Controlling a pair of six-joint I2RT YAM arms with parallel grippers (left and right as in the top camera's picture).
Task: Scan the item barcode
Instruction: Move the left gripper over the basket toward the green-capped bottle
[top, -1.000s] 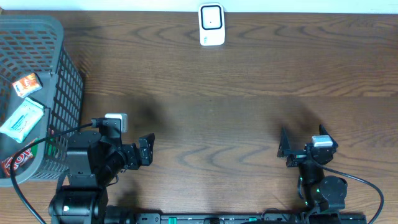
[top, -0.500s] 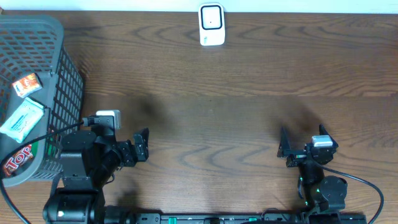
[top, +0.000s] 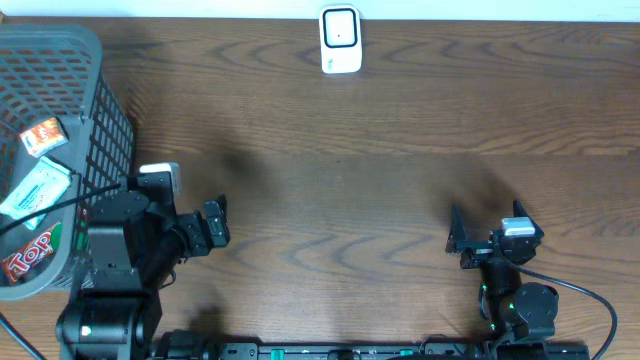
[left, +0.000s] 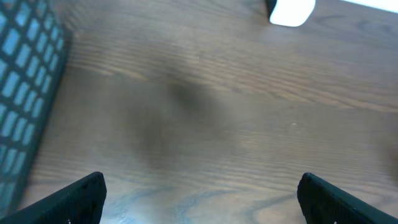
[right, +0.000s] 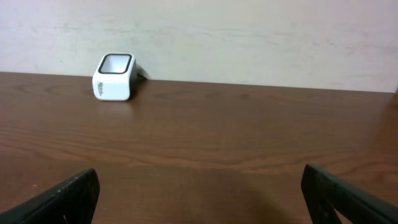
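The white barcode scanner (top: 340, 40) stands at the table's far edge, and shows in the right wrist view as the scanner (right: 114, 77) and at the top of the left wrist view as the scanner (left: 291, 9). Three packets lie in the grey basket (top: 105, 110) at the left: an orange one (top: 43, 136), a white and green one (top: 35, 192) and a red one (top: 22, 258). My left gripper (top: 216, 222) hangs open just right of the basket, empty (left: 200, 199). My right gripper (top: 458, 238) is open and empty near the front right (right: 199, 193).
The basket's mesh wall (left: 25, 81) fills the left edge of the left wrist view. A black cable (top: 60, 205) runs from the left arm over the basket's rim. A pale wall (right: 249, 37) rises behind the table.
My left arm has shifted left toward the basket, its gripper still open. The right arm has not moved.
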